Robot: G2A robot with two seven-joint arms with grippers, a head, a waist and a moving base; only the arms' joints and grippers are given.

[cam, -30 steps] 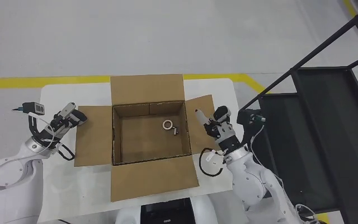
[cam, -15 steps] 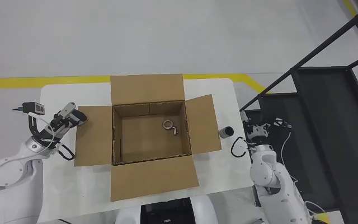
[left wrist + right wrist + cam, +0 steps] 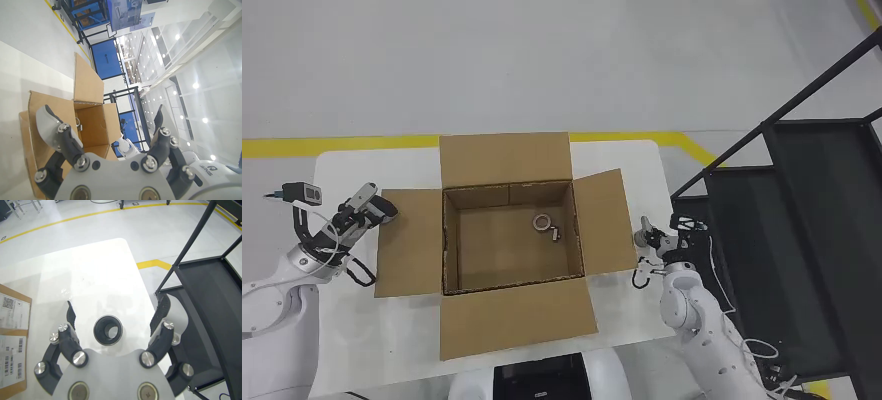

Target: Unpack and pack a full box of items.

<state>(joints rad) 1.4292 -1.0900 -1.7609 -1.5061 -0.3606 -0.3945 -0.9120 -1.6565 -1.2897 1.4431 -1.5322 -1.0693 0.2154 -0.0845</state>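
Cardboard box (image 3: 505, 157) is sitting open mid-frame; we are holding left gripper (image 3: 103, 110) wide, right gripper (image 3: 117, 303) wide over a black cylinder (image 3: 108, 330).

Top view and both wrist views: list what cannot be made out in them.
- Top view: the ring and the small dark piece beside it in the box are too small to identify.
- Left wrist view: the left hand and the box's near wall hide much of the box floor.
- Right wrist view: the black cylinder is seen end-on, so its sides and height are hidden.
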